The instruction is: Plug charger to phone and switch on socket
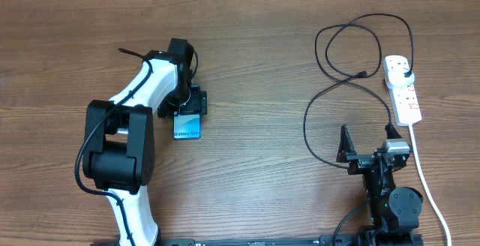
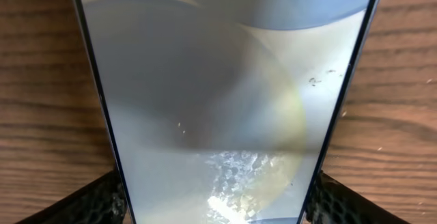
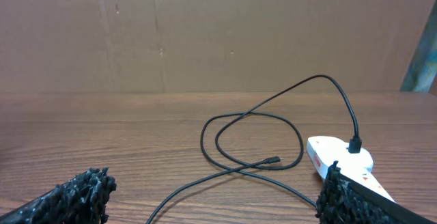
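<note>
The phone [image 1: 187,124] lies flat on the wooden table with its light blue screen lit, and it fills the left wrist view [image 2: 218,94]. My left gripper [image 1: 188,102] [image 2: 218,190] straddles it, one black finger close against each long edge, the jaws spread just wider than the phone. The charger, a thin black cable [image 1: 336,88] [image 3: 232,125], loops at the right. Its connector tip [image 1: 364,73] [image 3: 273,160] lies free on the wood and its plug [image 1: 405,70] [image 3: 355,144] sits in the white socket [image 1: 405,96] [image 3: 334,154]. My right gripper [image 1: 369,147] [image 3: 215,190] stands open and empty, near the cable.
A thick white cord [image 1: 426,182] runs from the socket down to the front edge, right of the right arm's base. The left arm's white and black links [image 1: 124,141] stretch over the table's left side. A brown wall [image 3: 205,33] stands behind the table.
</note>
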Action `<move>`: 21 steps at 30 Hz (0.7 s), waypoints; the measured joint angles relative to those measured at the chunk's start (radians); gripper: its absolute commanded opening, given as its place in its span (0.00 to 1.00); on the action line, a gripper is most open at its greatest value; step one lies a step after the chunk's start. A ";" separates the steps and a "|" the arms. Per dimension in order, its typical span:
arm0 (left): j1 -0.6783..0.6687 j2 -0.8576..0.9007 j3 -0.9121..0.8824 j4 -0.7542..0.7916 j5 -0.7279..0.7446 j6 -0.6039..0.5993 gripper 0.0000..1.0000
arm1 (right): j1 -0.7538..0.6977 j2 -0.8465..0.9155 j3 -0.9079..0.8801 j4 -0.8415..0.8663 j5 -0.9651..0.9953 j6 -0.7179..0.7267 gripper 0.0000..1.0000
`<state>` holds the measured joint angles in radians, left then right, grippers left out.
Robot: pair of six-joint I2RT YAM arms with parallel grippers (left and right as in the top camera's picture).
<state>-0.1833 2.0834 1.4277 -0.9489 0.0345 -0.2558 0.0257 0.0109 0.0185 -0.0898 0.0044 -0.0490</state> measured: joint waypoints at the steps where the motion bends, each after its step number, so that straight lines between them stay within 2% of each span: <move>1: 0.000 -0.002 0.000 0.007 0.003 -0.001 0.95 | 0.000 0.000 0.000 0.000 0.000 0.000 1.00; 2: 0.000 -0.002 0.000 0.014 0.007 -0.004 1.00 | 0.000 0.000 0.000 0.000 0.000 0.000 1.00; 17: -0.005 -0.005 0.000 0.035 0.005 -0.010 1.00 | 0.000 0.000 0.000 0.000 0.000 0.000 1.00; 21: -0.007 -0.004 0.001 0.036 -0.001 -0.050 1.00 | 0.000 0.000 0.000 0.000 0.000 0.000 1.00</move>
<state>-0.1902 2.0792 1.4288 -0.9131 0.0338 -0.3058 0.0257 0.0113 0.0185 -0.0898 0.0044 -0.0490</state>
